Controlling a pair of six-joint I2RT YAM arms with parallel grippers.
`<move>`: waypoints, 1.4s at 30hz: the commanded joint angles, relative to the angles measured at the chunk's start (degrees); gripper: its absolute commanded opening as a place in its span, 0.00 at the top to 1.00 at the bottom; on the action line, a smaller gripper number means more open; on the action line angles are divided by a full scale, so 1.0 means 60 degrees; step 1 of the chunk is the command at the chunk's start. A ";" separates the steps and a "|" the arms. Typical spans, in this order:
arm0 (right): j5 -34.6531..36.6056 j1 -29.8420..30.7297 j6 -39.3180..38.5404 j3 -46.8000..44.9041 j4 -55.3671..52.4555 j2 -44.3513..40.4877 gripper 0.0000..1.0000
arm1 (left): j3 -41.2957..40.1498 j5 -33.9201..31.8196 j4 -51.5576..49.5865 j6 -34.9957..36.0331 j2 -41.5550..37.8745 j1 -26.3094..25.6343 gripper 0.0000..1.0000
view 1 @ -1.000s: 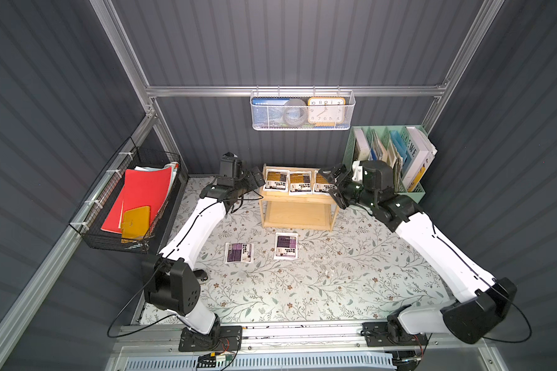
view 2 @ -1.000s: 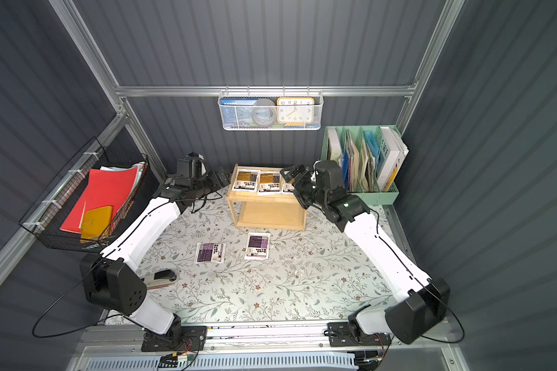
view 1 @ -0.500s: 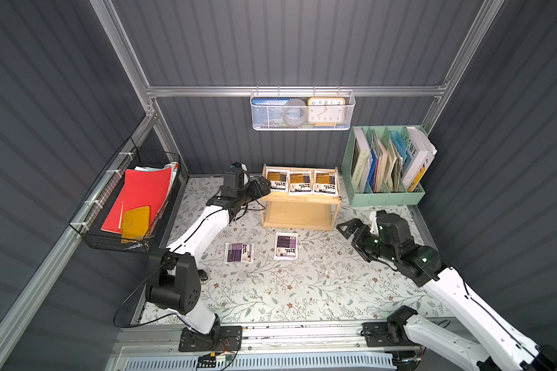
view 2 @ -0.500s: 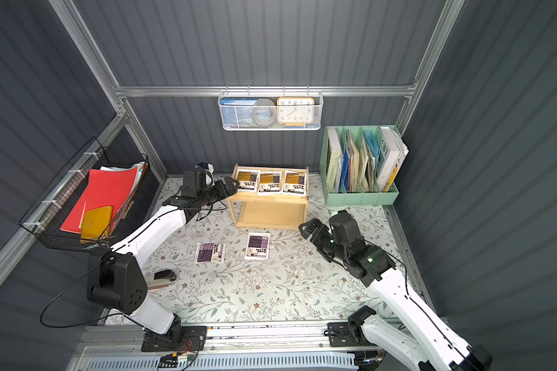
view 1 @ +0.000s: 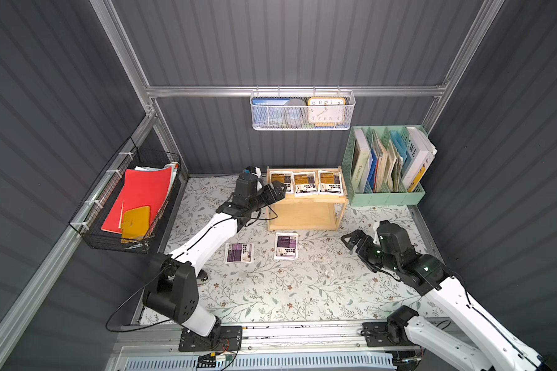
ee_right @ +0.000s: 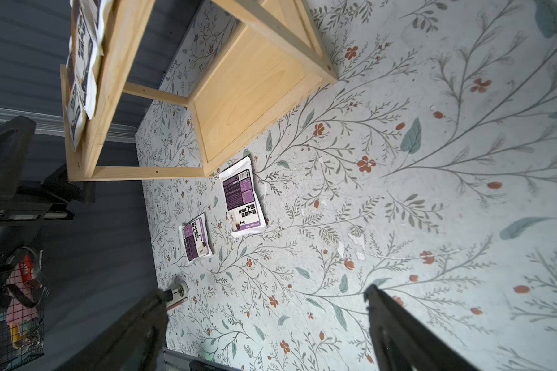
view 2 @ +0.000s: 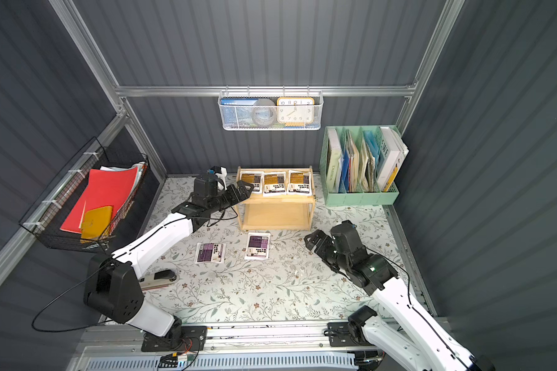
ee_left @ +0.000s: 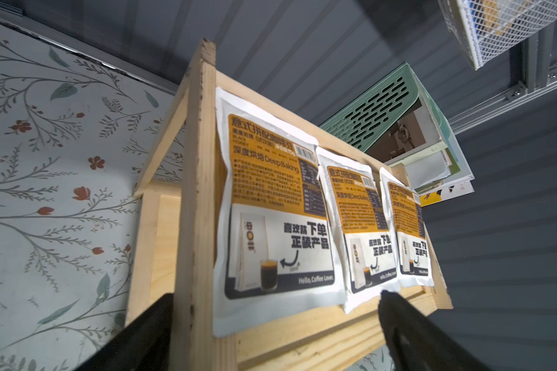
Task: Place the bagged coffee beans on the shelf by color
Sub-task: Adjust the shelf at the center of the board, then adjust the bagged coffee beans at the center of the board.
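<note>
— How are the purple pouches [view 1: 239,252] [view 1: 286,245] expected to handle?
— Light, soft and slick, it is judged; a sealed edge should be pinched, since they lie flat on the mat [view 1: 303,289].
— Looks and place?
— White, purple-labelled, black text; 2 are seen before the shelf [view 1: 306,200], 3 yellow pouches [view 1: 305,183] on its top tier. The left gripper [view 1: 277,190] and right gripper [view 1: 351,238] are held spread, empty.

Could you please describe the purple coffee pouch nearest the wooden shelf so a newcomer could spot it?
Find the two-tier wooden shelf near the back wall. On the floral mat before it lie two purple-labelled pouches. The wanted pouch lies right by the shelf's base; the other purple pouch sits farther out, nearer the left arm, turned sideways.
</note>
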 commanded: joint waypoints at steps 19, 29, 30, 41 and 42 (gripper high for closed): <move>-0.0139 0.0027 0.0378 -0.1509 -0.0477 -0.1110 0.01 | -0.1011 -0.3548 -0.2185 -0.0489 -0.2665 -0.0149 0.00; -0.1127 0.0041 0.0308 -0.2760 0.0986 -0.0966 0.01 | -0.3411 -0.2003 -0.1923 -0.0356 -0.3528 -0.0450 0.00; -0.1137 0.0057 0.0370 -0.2890 0.1241 -0.0969 0.01 | -0.3596 -0.1951 -0.1792 -0.0356 -0.3477 -0.0549 0.00; -0.0187 0.0883 0.1075 -0.3624 0.2544 -0.1275 0.02 | -0.4770 -0.1274 0.0368 0.0126 -0.1769 -0.0880 0.00; 0.0001 0.1020 0.1151 -0.3610 0.2560 -0.1251 0.02 | -0.4770 -0.1211 0.0508 0.0215 -0.1540 -0.0882 0.00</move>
